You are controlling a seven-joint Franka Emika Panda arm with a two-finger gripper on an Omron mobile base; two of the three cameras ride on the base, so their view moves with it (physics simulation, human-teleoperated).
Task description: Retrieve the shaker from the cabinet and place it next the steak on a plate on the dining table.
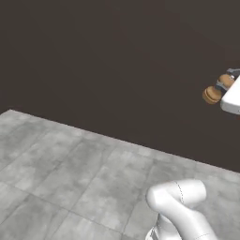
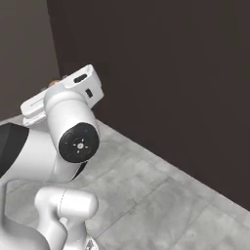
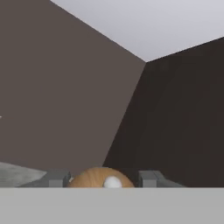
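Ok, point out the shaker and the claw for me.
shaker (image 1: pixel 212 94): left base view, on its rounded brown end.
claw (image 3: pixel 103 179): hand view, midway between the two dark tips, closed on the shaker.

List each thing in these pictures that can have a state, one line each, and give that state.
shaker: held off the floor, lying tilted rather than upright, clamped between the fingers.
gripper: shut on the shaker, raised in front of the dark wall.
floor: grey tiles; the arm's base stands on it.
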